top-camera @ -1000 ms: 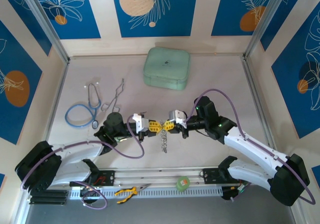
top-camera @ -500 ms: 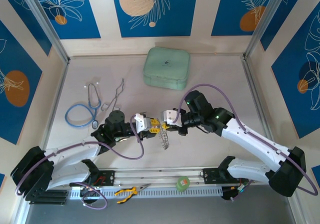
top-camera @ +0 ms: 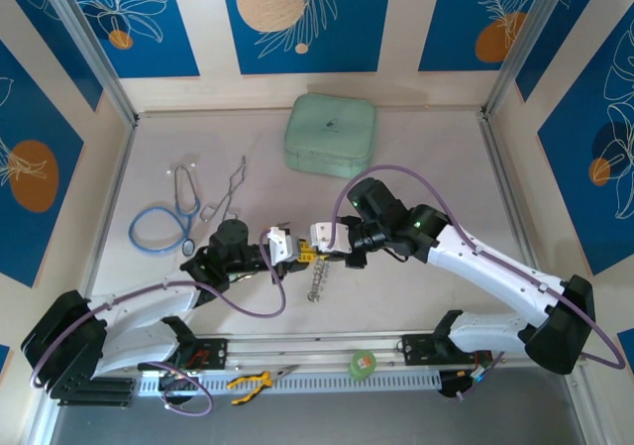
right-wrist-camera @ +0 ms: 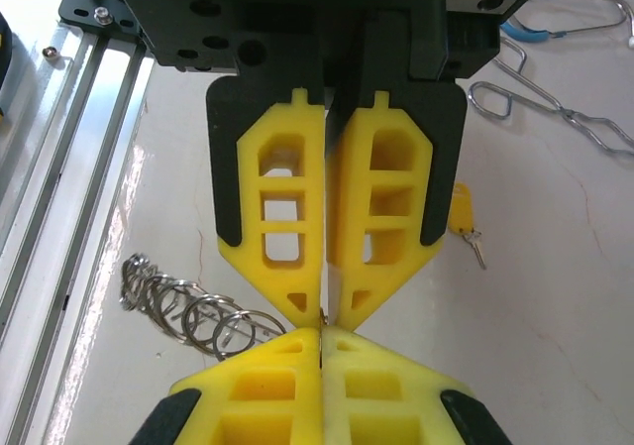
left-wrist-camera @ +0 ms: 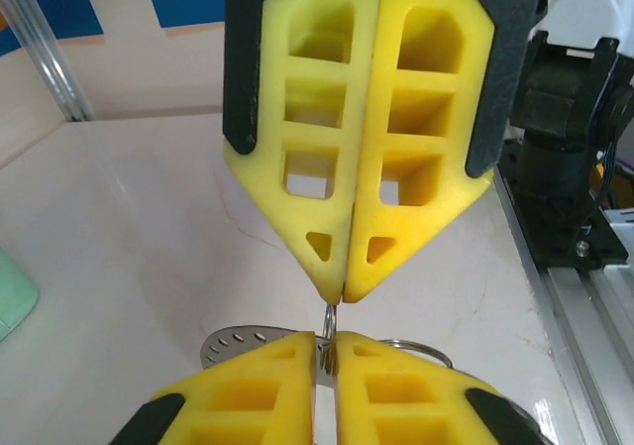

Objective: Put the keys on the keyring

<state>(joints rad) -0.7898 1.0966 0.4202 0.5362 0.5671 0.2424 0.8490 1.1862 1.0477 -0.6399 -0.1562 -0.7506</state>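
Observation:
My left gripper (top-camera: 303, 256) and right gripper (top-camera: 319, 254) meet tip to tip above the table's near middle. The keyring (top-camera: 314, 281), a chain of small silvery linked loops, hangs down from that meeting point. In the left wrist view my left gripper (left-wrist-camera: 327, 340) is shut on one small loop (left-wrist-camera: 329, 318), and the right gripper (left-wrist-camera: 342, 294) pinches the same loop's top. A perforated silver tab (left-wrist-camera: 233, 342) pokes out beside the left fingers. The right wrist view has the keyring (right-wrist-camera: 188, 308) trailing left of the right gripper (right-wrist-camera: 322, 334). A yellow-headed key (right-wrist-camera: 461, 212) lies on the table beyond.
A mint-green case (top-camera: 330, 135) sits at the back centre. A blue stethoscope (top-camera: 163, 222) and wire tongs (top-camera: 226, 195) lie at the left. Yellow-handled pliers (top-camera: 253, 381) and a green tape roll (top-camera: 363, 364) rest on the near rail.
The right arm has pushed leftward and the left gripper has stayed nearly in place, so their meeting point and the hanging keyring sit further left than before.

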